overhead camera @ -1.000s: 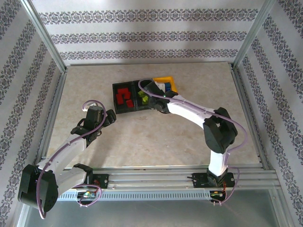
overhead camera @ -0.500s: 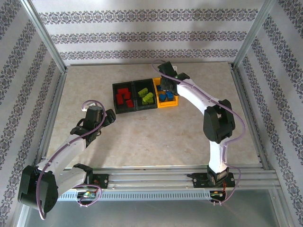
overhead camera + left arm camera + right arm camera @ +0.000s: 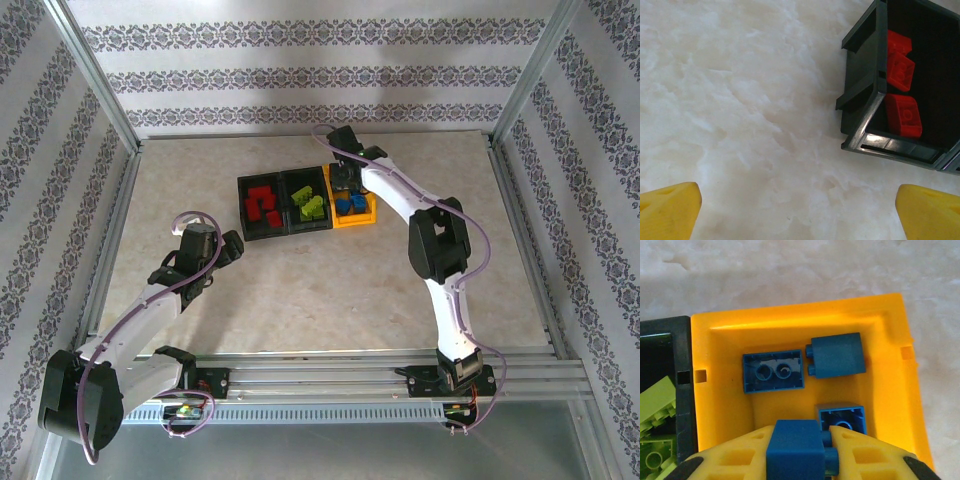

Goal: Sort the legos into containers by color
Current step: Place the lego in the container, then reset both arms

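My right gripper (image 3: 800, 452) hangs over the yellow-orange container (image 3: 790, 315), shut on a blue lego (image 3: 794, 447) held between its yellow fingers. Three more blue legos (image 3: 773, 371) lie in that container. From above, the right gripper (image 3: 345, 180) is at the back of the yellow container (image 3: 367, 218). The middle black container (image 3: 308, 226) holds lime green legos (image 3: 310, 206); the left black container (image 3: 243, 210) holds red legos (image 3: 263, 205). My left gripper (image 3: 800, 215) is open over bare table, left of the black container (image 3: 865, 90) with the red legos (image 3: 902, 115).
The three containers stand joined in a row at the back middle of the marble-look table (image 3: 320, 290). Metal frame rails (image 3: 110, 230) and patterned walls enclose the table on three sides. The left arm (image 3: 150, 310) lies low at the front left.
The right arm moved toward the back of the yellow container, holding the blue lego. The left arm has stayed still.
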Controlling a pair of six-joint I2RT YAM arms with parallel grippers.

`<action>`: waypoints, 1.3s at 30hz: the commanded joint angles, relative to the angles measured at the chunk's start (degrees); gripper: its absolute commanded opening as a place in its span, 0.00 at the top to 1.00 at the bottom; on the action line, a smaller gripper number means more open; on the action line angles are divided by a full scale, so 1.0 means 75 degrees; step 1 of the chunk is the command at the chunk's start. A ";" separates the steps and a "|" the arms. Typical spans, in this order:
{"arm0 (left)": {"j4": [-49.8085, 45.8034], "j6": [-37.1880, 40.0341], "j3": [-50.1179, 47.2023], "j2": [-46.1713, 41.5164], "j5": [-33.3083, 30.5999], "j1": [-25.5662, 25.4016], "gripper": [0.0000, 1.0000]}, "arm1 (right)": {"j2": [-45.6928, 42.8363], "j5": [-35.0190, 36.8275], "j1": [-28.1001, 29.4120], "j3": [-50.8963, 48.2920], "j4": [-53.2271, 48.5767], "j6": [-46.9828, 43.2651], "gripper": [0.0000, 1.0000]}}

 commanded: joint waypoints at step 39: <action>-0.0618 0.0515 0.0139 -0.0881 -0.0633 0.0273 0.00 | -0.5123 0.1949 0.0182 -0.5049 0.0733 0.0417 0.41</action>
